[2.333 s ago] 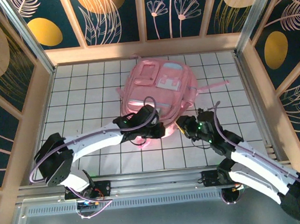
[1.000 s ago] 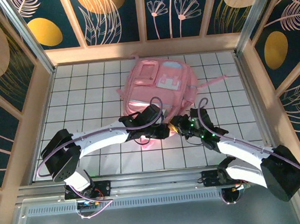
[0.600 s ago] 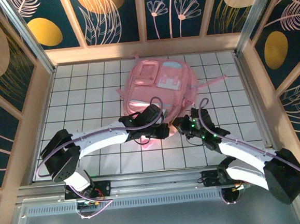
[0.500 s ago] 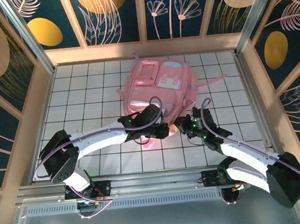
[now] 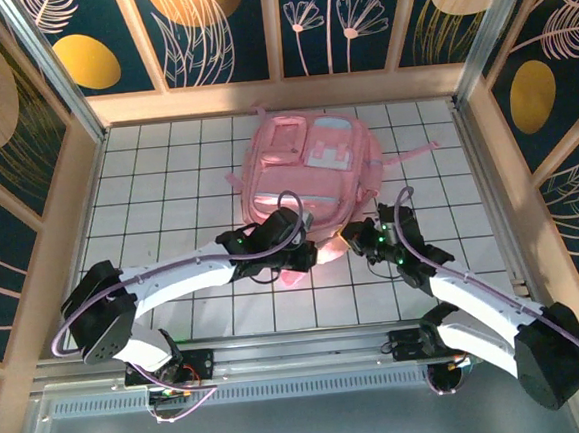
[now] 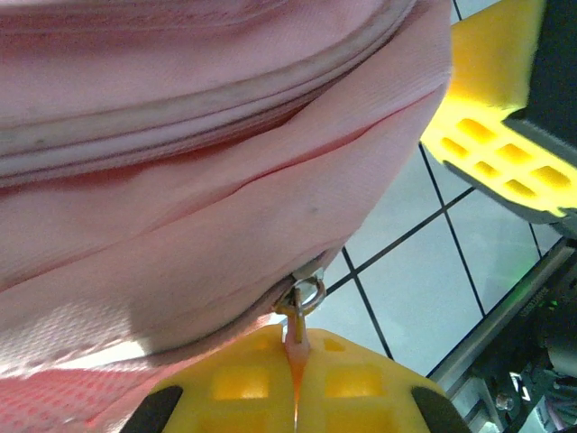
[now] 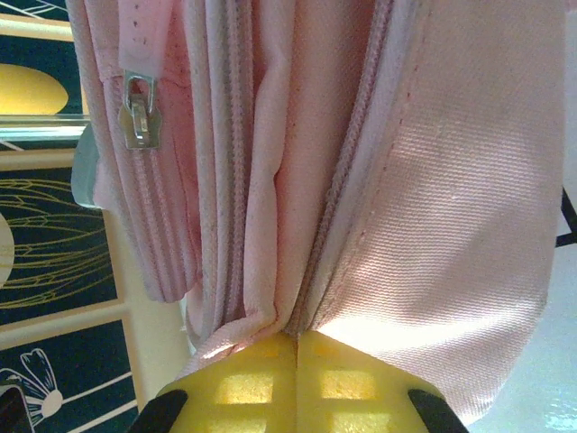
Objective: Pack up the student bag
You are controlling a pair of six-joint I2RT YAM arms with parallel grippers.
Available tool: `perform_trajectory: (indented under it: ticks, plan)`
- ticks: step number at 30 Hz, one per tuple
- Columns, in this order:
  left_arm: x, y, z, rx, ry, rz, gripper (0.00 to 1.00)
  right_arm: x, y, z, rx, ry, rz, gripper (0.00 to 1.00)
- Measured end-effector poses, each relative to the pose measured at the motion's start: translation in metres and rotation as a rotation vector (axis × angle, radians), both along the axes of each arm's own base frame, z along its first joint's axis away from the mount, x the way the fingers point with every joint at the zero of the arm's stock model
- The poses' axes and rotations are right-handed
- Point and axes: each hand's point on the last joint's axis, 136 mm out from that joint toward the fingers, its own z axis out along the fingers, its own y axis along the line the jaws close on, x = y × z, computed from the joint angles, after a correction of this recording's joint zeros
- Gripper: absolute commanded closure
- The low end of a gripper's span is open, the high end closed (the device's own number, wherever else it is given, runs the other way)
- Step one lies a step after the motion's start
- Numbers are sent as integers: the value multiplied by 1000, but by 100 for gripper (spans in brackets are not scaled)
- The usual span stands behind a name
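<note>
1. White gridded table [image 5: 156, 177] carries the student bag [image 5: 311, 170], which lies pockets-up toward its far middle, near edge facing the arms.
2. The left arm [image 5: 174, 276] has drawn back toward its own side in the last half second. That looks like the start of a zip-opening pull.
3. The right gripper [image 7: 296, 341] has just clamped onto the bag's seam fabric, probably bracing it against that pull.
4. The left gripper [image 6: 296, 361] is clenched on the zip pull [image 6: 305, 296] at the bag's near corner.
5. The zip looks closed, so packing waits on it.
6. A yellow finger [image 6: 491, 99], apparently the right gripper's, sits just beside that corner and may crowd the pull.
7. A second slider [image 7: 137, 113] sits untouched.
</note>
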Motion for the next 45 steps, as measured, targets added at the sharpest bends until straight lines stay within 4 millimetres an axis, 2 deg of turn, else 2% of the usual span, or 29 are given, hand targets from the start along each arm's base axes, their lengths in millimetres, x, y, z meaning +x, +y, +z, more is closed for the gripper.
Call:
perform_trajectory:
  ticks: [3,5,8,11,14,18,23,26,36,39,45]
  plan:
    - [-2,4,0,0,-6,-3,100,-2,-2,-2,-10,8,0,100]
    - [-3,3,1,-1,-5,-12,100,-2,-3,-2,-14,13,-1,82]
    - [-6,3,0,-1,6,-25,100,-1,-5,0,-26,13,-6,64]
    - [-6,-3,2,-8,16,-42,100,-5,-8,2,-21,22,-18,56]
    - [-5,-10,3,-13,25,-58,100,-11,-7,16,17,2,-20,49]
    - [-5,-21,5,-21,33,-86,100,-24,7,30,71,-10,21,49]
    - [-7,-34,5,-30,44,-114,100,-35,22,22,78,37,63,48]
    - [-9,-37,5,-31,49,-122,100,-33,22,14,62,62,45,47]
    - [-9,-37,4,-30,50,-123,100,-16,15,5,36,57,-25,47]
    - [-9,-37,4,-30,50,-123,100,-13,15,-1,19,67,-33,54]
    - [-9,-38,5,-34,47,-123,100,-8,13,-4,-10,73,-49,79]
